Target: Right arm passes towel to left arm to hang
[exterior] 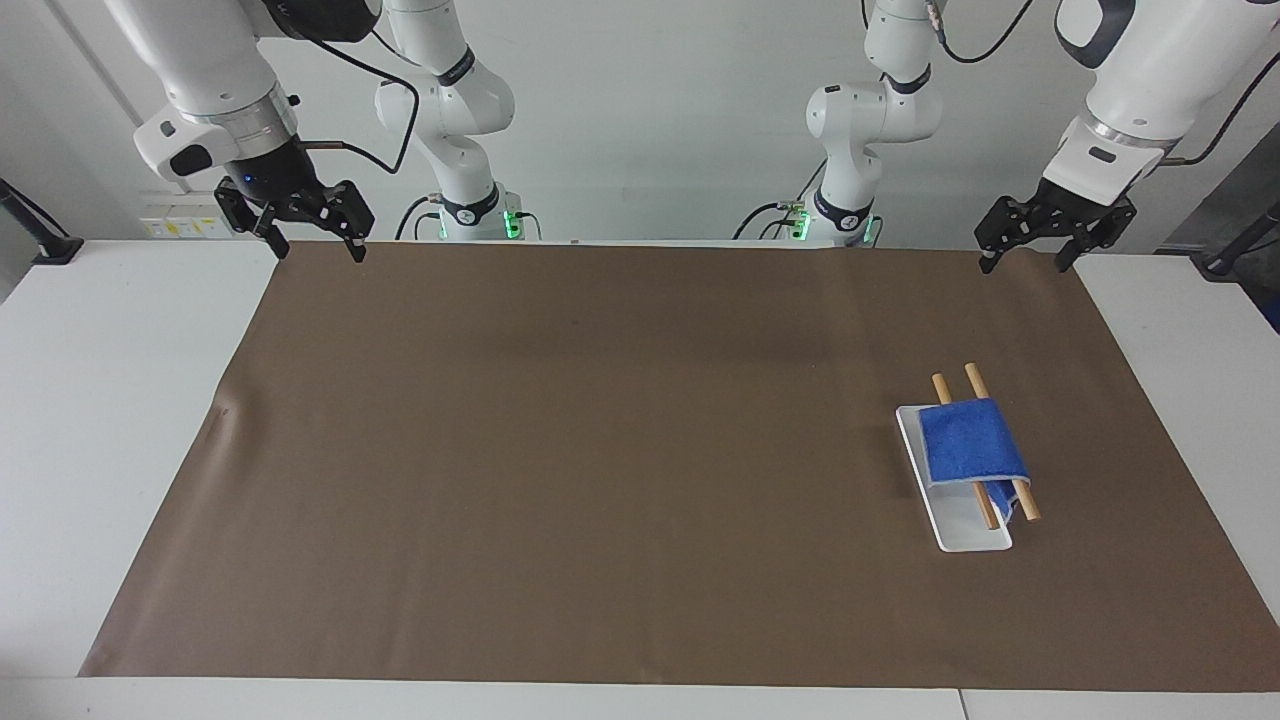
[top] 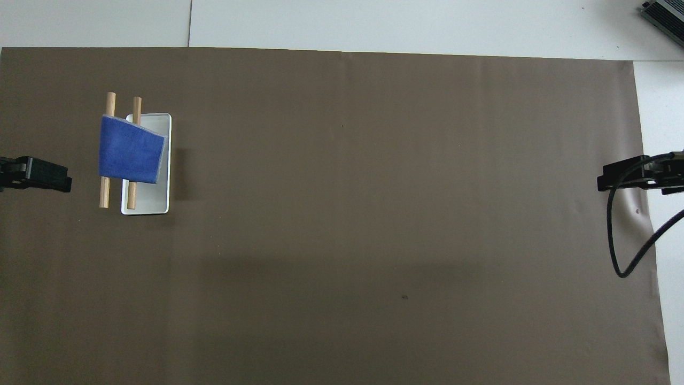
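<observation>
Jaws of both grippers, left and right, stand wide and empty over the desk's opposite ends. One towel drapes across two rods on one tray, toward the left arm's end, its long axis crossing them.

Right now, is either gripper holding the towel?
No, the towel is draped over the two rods, with both grippers up at the mat's opposite ends.
</observation>
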`<state>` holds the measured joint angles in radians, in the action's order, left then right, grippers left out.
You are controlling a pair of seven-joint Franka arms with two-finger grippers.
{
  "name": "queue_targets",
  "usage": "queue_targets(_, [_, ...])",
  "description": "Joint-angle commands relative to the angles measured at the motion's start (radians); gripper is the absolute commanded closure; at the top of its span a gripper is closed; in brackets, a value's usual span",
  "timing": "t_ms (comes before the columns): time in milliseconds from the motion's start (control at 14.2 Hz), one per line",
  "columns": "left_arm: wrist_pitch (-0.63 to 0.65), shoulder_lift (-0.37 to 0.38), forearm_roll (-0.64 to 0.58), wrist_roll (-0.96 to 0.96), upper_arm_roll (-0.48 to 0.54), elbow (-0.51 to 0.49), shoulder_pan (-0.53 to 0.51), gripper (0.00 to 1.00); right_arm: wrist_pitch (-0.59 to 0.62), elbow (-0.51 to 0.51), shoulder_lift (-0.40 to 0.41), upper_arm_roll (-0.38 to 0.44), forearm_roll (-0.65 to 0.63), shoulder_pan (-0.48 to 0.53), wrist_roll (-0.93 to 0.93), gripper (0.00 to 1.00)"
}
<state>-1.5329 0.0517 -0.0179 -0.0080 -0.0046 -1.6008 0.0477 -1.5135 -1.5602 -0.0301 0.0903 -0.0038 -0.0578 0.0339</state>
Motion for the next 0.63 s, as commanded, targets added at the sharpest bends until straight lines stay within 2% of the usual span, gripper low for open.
queue_targets(0, [0.020, 0.016, -0.010, -0.044, 0.002, 0.010, 0.009, 0.00, 0.010, -0.014, -0.013, 0.000, 0.019, 0.006, -0.012, 0.00])
queue_targets(562, [0.010, 0.031, -0.013, -0.052, 0.003, -0.017, 0.009, 0.00, 0.010, -0.012, -0.013, 0.000, 0.019, 0.006, -0.012, 0.00])
